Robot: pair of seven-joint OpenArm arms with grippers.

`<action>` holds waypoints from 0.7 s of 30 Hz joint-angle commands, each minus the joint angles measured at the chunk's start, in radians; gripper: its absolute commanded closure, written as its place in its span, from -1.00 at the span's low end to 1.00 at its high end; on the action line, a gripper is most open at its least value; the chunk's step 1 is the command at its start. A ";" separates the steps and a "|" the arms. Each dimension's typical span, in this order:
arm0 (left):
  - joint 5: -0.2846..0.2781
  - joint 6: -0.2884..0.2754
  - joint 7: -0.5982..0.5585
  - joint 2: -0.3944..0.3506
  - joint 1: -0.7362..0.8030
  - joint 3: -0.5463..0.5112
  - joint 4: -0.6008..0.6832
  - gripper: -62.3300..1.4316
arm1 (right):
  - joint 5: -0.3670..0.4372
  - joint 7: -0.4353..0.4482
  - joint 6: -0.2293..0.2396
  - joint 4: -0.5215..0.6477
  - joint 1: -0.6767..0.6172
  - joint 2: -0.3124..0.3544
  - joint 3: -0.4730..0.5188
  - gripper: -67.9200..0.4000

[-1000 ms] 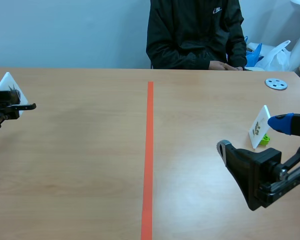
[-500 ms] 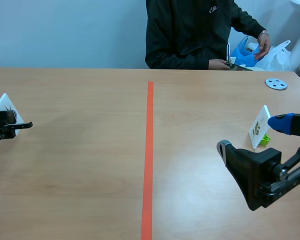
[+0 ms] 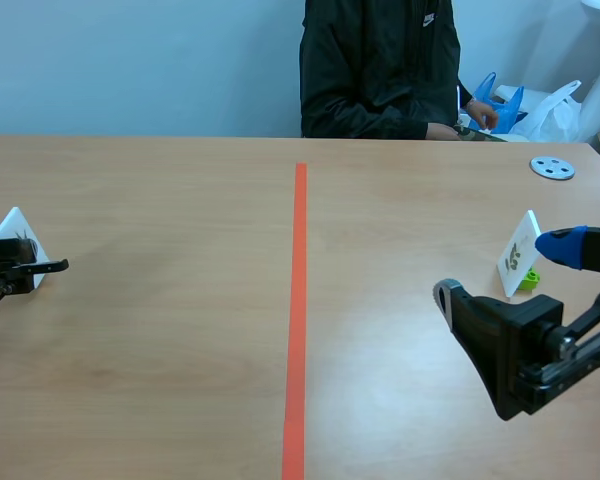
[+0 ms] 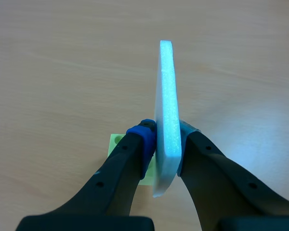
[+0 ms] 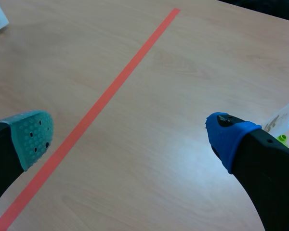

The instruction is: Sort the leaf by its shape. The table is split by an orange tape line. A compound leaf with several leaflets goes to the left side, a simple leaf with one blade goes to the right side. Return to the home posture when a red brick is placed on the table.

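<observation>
White foam is what the left gripper (image 4: 166, 139) pinches. A leaf card (image 4: 166, 96) stands edge-on between its two fingers, with the blue pad (image 4: 142, 136) pressed to one face and the other finger flat against the opposite face. The fingers are apart only by the card's thickness. A pale green brick (image 4: 116, 143) shows under the card, beside the blue-padded finger; I cannot tell whether it touches the desk (image 3: 180, 330). From the scene view this card is far out on the left side of the orange tape line (image 3: 298, 300), close to the desk's left edge. The gripper partly hides its printed face, so the leaf's shape is unreadable.

The right gripper (image 5: 130, 134) is spread wide and holds nothing. Its grey-green pad (image 5: 33, 137) and its blue tip (image 5: 226, 134) are well apart above bare wood, right of the tape line.

Counted:
- **Cards:** two, the second card (image 3: 520, 255) standing tilted on the right side, just beside the right gripper's blue tip.
- **Green bricks:** two, one per card, the other brick (image 3: 529, 281) being at the second card's foot.
- **Tape line:** one.
- **Grey disc:** one grey disc (image 3: 552, 168) with holes, near the far right corner.
- **Person:** one person (image 3: 380, 70) in a dark jacket across the desk, with a hand (image 3: 483, 115) near blue and white bags (image 3: 550, 112).
</observation>
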 commanded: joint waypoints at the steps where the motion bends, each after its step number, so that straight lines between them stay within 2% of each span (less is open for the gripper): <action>1: -0.006 -0.003 -0.039 0.006 -0.013 -0.003 -0.012 0.78 | 0.010 0.018 0.001 0.003 0.014 0.006 0.013 -1.00; 8: -0.006 -0.002 -0.098 0.022 -0.014 -0.003 -0.049 0.77 | 0.010 0.018 0.001 0.003 0.014 0.006 0.013 -1.00; 14: -0.007 -0.002 -0.128 0.020 -0.013 -0.003 -0.048 0.46 | 0.010 0.019 0.001 0.003 0.014 0.006 0.013 -1.00; 18: -0.007 -0.004 -0.149 0.010 -0.013 -0.003 -0.037 0.04 | 0.010 0.019 0.001 0.003 0.014 0.006 0.013 -1.00; 21: -0.007 -0.008 -0.148 -0.011 -0.004 -0.003 -0.001 -0.19 | 0.010 0.019 0.001 0.003 0.014 0.006 0.013 -1.00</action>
